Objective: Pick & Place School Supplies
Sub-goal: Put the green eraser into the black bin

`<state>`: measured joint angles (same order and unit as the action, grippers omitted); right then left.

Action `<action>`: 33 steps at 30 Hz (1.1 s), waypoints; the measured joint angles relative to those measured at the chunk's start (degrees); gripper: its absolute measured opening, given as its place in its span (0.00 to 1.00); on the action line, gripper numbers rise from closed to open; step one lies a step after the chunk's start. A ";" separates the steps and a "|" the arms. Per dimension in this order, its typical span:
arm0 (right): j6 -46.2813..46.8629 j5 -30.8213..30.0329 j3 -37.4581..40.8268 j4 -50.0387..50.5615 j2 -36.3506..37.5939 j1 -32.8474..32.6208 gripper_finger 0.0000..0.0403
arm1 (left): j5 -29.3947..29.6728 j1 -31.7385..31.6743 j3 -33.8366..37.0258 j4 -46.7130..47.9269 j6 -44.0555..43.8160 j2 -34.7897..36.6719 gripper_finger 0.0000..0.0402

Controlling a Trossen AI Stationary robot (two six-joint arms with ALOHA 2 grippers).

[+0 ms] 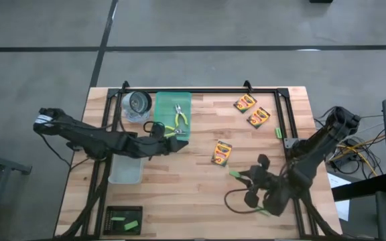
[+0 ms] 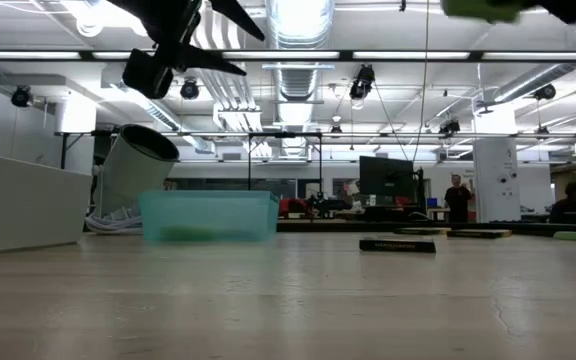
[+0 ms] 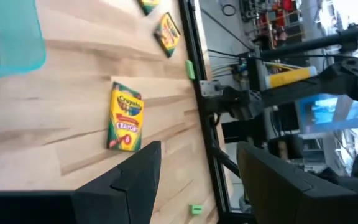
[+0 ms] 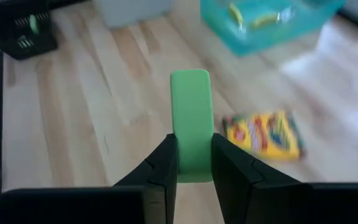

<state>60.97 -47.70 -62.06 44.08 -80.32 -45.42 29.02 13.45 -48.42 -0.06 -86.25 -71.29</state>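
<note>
You've got pliers [image 1: 179, 118] already lying in the teal tray [image 1: 173, 102], three crayon boxes [image 1: 222, 152] out on the table beyond your spread, empty left gripper [image 1: 171, 146] — and a green block [image 4: 191, 121] pinched upright between the right gripper [image 4: 194, 163] fingers, not yet placed.

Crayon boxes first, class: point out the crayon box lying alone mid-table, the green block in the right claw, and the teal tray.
crayon box [image 1: 222, 152], high view, middle of its printed face.
green block [image 4: 191, 118], right wrist view, its flat front.
teal tray [image 1: 173, 98], high view, far rim.
</note>
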 joint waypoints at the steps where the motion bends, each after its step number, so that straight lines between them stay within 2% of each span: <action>1: -2.45 0.01 -1.24 0.11 -0.01 0.97 0.18 | -0.28 0.00 0.00 -0.05 -0.82 -0.14 0.54; 7: -13.33 2.93 -6.28 0.09 -0.01 6.49 0.18 | -4.90 0.00 0.00 -0.23 -4.14 -0.17 0.54; 13: -19.00 7.67 -6.90 -1.27 -0.41 11.83 0.18 | -8.14 0.00 0.00 -0.47 -4.26 -0.17 0.54; 18: -23.49 9.48 -4.37 -9.12 -0.41 15.76 0.18 | -11.85 0.00 0.00 -2.63 -3.54 -0.17 0.54; 23: -30.58 14.72 -1.91 -19.45 -0.41 19.25 0.18 | -12.09 0.00 0.00 -2.92 -2.96 -0.17 0.54; 27: -34.82 16.68 0.54 -27.44 -0.41 21.36 0.18 | -12.08 0.00 0.00 -2.90 -2.36 -0.17 0.54; 33: -35.12 16.91 2.36 -30.12 -0.41 23.52 0.18 | -12.07 0.00 0.00 -2.97 -2.30 -0.17 0.54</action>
<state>25.85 -30.79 -59.70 13.96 -80.73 -21.91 16.95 13.45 -48.42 -3.03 -88.55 -71.46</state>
